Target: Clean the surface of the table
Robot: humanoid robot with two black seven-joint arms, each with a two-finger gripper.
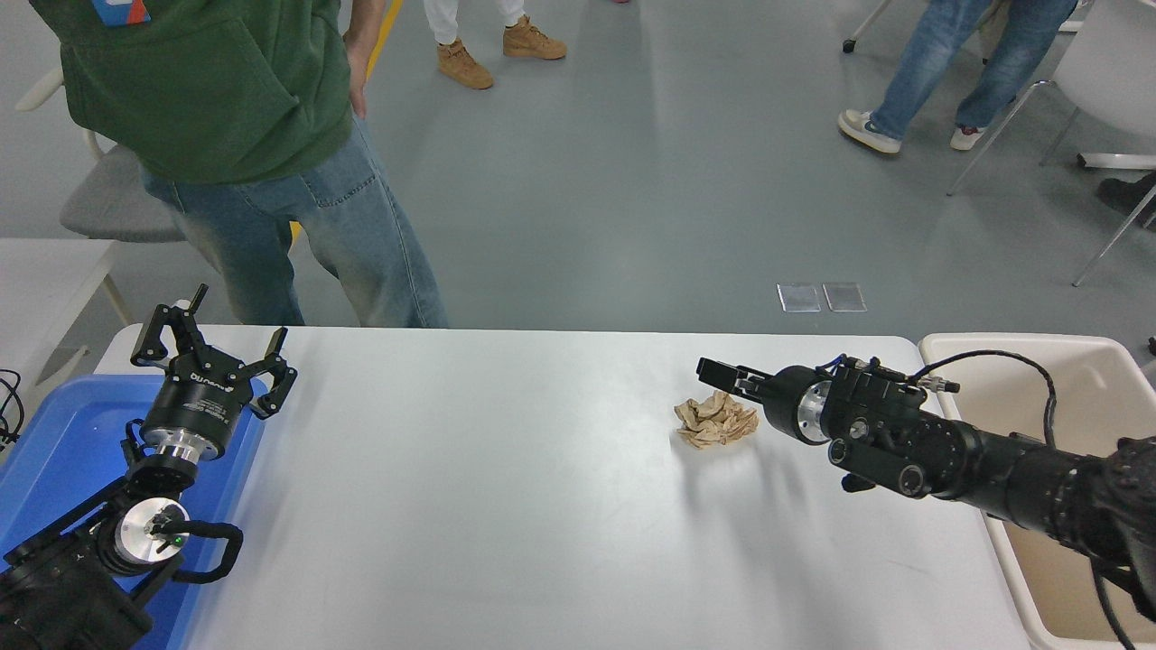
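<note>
The table surface (506,487) is a wide white top with rounded corners. A crumpled brown paper wad (716,422) lies on it right of centre, with nothing gripping it. My right gripper (715,370) comes in from the right and hovers just above and behind the wad, its fingers (727,373) pointing left, open and empty. My left gripper (215,350) stays parked at the lower left over the table's left end, its fingers spread open.
A blue tray (54,433) sits under the left arm. A beige tub (1075,397) stands off the table's right end. A person in a green top and jeans (271,199) stands at the far left edge. A smaller white table (45,271) is at the left.
</note>
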